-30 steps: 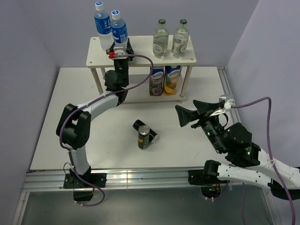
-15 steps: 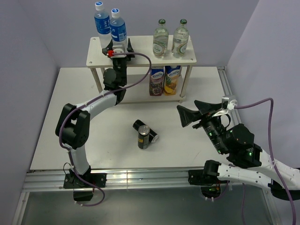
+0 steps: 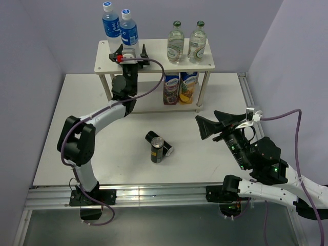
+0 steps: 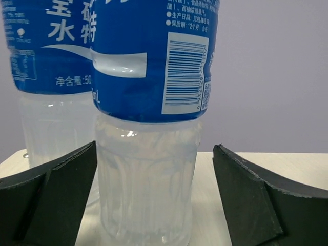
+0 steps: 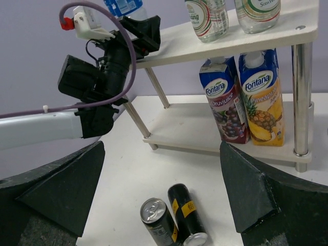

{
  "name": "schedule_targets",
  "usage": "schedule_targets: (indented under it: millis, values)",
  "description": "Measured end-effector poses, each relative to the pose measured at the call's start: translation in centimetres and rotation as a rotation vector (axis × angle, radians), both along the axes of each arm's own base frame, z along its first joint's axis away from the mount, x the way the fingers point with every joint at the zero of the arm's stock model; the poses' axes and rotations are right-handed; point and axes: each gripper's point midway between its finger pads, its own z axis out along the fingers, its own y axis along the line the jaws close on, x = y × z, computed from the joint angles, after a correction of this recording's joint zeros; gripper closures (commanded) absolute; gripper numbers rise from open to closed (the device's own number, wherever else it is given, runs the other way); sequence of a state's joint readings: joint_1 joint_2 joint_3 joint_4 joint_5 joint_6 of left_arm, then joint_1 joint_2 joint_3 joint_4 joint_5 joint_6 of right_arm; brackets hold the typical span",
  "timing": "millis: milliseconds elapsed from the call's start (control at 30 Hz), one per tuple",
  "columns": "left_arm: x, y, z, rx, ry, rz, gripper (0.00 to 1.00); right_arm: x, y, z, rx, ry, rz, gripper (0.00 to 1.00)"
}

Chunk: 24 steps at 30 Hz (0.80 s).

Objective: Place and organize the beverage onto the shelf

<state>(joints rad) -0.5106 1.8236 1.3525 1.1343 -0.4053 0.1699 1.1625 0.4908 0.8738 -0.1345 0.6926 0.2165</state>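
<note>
Two blue-labelled water bottles (image 3: 110, 23) (image 3: 129, 32) stand upright at the left end of the shelf's (image 3: 154, 60) top board, one just behind the other; two glass bottles with green caps (image 3: 175, 43) (image 3: 197, 42) stand side by side at the right end of the same board. The two dark cans (image 5: 159, 220) (image 5: 187, 215) are not on the shelf; they sit close together on the white worktop (image 3: 118, 154) in front of it, one lying on its side. The other is upright.

On the lower board, under the glass bottles, two juice cartons (image 5: 225, 102) (image 5: 261, 100) stand upright and touching.

The left pincer (image 4: 154, 205) reaches up to the top board and straddles the nearer water bottle, released; its fingers (image 4: 56, 195) are spread to either side of the bottle's clear lower part. A gap shows on the right side, while the left finger sits just beside the plastic; it grips nothing.

The right pincer (image 3: 207, 123) hangs over the worktop to the right of the cans, well apart from the shelf; it is spread wide and empty, and its wrist view looks across the cans toward the shelf.
</note>
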Motion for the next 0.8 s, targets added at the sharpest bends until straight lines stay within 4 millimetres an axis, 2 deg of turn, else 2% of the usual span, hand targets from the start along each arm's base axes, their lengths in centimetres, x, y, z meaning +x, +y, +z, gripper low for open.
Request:
schedule_targets:
  millis: [333, 567, 700, 800]
  values:
    - [-2.8, 1.0, -1.5, 0.01, 0.113, -0.013, 0.01, -0.2, -0.3, -0.3, 0.026, 0.011, 0.005, 0.0]
    - [-5.9, 0.9, -2.8, 0.027, 0.217, -0.029, 0.01, -0.5, -0.8, 0.0, 0.065, 0.014, 0.008, 0.0]
    - [-10.0, 0.7, -3.7, 0.016, 0.321, -0.081, 0.04, -0.4, -1.2, -0.3, 0.067, 0.021, -0.009, 0.0]
    - [-16.0, 0.5, -4.0, -0.016, 0.36, -0.183, 0.04, -0.4, -1.6, -1.0, 0.054, 0.033, -0.02, 0.0]
